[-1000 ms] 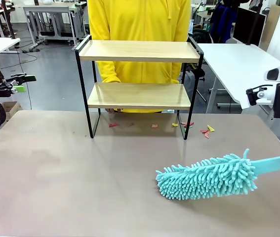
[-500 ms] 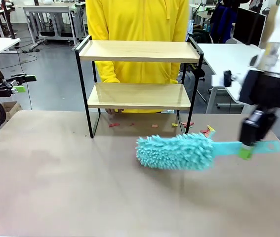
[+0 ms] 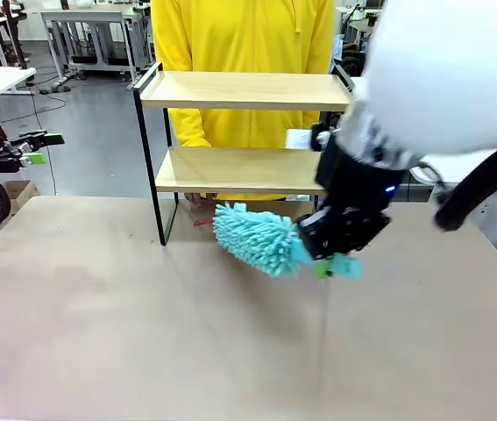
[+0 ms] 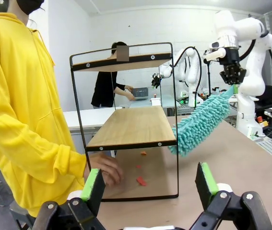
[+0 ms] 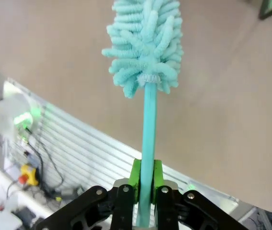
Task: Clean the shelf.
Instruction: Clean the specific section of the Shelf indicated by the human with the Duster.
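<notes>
We see the shelf standing upright at 12 o'clock on the desk, with a person in a yellow hoodie right behind it. The right jaws are pressed together on the teal handle of a chenille duster — the right wrist view shows the green pads pinching it from both sides. The duster's fluffy head hangs low over the desk at about 5 o'clock from the shelf's middle, below the lower board and on the robot's side of it. In the left wrist view its tip comes close to that board's front edge; whether it touches we cannot tell. The left jaws are spread wide with nothing between them, parked off the desk's edge at 9 o'clock.

How far along is the job? Both the lower board and the upper board look bare. A few red and orange paper scraps lie on the desk under the shelf, near the person's hand resting there. We judge that the tool is in hand and at the shelf, but we cannot confirm a sweep across either board — so wiping both boards, and perhaps gathering the scraps, looks left to do.
</notes>
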`<state>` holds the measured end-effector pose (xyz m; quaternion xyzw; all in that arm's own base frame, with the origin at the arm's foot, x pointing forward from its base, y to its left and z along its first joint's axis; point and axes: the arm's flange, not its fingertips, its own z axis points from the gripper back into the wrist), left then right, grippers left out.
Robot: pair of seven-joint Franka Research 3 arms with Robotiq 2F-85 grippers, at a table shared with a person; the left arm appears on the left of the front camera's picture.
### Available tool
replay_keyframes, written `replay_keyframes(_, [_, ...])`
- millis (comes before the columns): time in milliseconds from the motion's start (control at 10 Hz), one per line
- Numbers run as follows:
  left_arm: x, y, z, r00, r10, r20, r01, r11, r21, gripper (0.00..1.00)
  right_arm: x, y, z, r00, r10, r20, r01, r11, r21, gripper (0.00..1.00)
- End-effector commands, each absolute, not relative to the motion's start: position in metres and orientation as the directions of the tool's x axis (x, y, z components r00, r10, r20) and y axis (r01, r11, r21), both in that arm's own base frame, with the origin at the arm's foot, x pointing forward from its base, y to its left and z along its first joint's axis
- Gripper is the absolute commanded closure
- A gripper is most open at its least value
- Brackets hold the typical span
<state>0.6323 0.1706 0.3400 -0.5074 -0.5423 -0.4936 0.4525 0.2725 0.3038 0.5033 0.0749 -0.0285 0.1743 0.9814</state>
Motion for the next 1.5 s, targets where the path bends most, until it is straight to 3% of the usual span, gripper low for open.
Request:
replay_keyframes(0, [0.631, 0.17, 0.343, -0.077, 0.099, 0.992, 0.997, 0.003, 0.077, 0.0, 0.278, 0.318, 0.501, 0.955, 0.272, 0.116, -0.286, 0.95, 0.129, 0.87])
replay_keyframes(100, [0.631, 0.17, 0.343, -0.077, 0.099, 0.992, 0.997, 0.003, 0.077, 0.0, 0.273, 0.304, 0.503, 0.938, 0.338, 0.082, -0.346, 0.928, 0.137, 0.87])
replay_keyframes(500, [0.631, 0.17, 0.343, -0.077, 0.099, 0.992, 0.997, 0.003, 0.077, 0.0, 0.273, 0.311, 0.497, 0.946, 0.314, 0.077, -0.322, 0.935, 0.149, 0.87])
replay_keyframes(800, [0.631, 0.17, 0.343, -0.077, 0.099, 0.992, 0.997, 0.003, 0.077, 0.0, 0.278, 0.379, 0.498, 0.946, 0.256, 0.199, -0.282, 0.953, 0.115, 0.87])
replay_keyframes(1000, [0.631, 0.17, 0.343, -0.077, 0.099, 0.992, 0.997, 0.003, 0.077, 0.0, 0.28, 0.421, 0.493, 0.96, 0.146, 0.24, -0.176, 0.978, 0.109, 0.87])
replay_keyframes(1400, [0.631, 0.17, 0.343, -0.077, 0.099, 0.992, 0.997, 0.003, 0.077, 0.0, 0.314, 0.488, 0.451, 0.941, 0.027, 0.336, -0.081, 0.985, 0.149, 0.87])
